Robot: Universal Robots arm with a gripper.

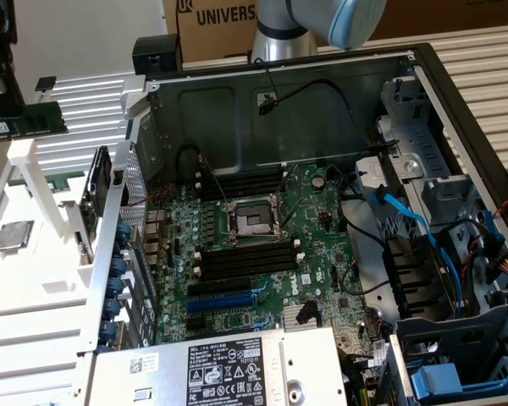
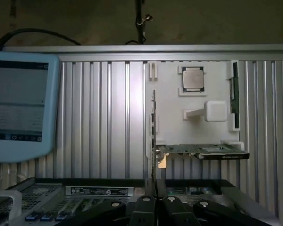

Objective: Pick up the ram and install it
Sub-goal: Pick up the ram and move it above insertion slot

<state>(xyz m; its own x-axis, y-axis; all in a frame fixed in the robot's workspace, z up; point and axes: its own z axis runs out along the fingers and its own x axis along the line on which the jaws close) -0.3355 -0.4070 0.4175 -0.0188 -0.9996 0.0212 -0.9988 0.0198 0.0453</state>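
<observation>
1. Surface: a ribbed aluminium table (image 1: 483, 63) carries everything. A cardboard box (image 1: 216, 25) stands behind it in the exterior view.
2. Container 1, white tray (image 1: 34, 296): it lies at the exterior view's left, just beside the computer case. These items are in or above it.
   - The ram (image 1: 21, 121), a green stick with a white label, is in the gripper's fingers, above the tray. The wrist view shows it edge-on along the tray's side (image 2: 234, 89).
   - A square silver CPU chip (image 1: 13, 235) sits in its own recess (image 2: 193, 79).
   - An expansion card (image 1: 97, 182) stands on edge along the side nearest the case (image 2: 203, 149).
3. Container 2, open computer case (image 1: 322, 85): it lies on its side.
   - A green motherboard (image 1: 313, 254) covers the floor, with a bare CPU socket (image 1: 250, 222) at its middle.
   - 2 banks of black memory slots (image 1: 245, 258) flank the socket, and no stick stands in them.
   - A power supply (image 1: 229, 372) with a black label sits at the near edge.
   - Blue cables (image 1: 406, 220) run toward the drive bays on the exterior view's right.
4. Robot arm (image 1: 322, 21): it stands behind the case's back wall.
5. Gripper (image 2: 155, 209): its fingers are drawn together and grasp the ram. It hangs above the case's edge and faces the tray.
6. Teach pendant (image 2: 19, 103): a pale blue unit with a lit screen lies on the table beside the tray.
</observation>
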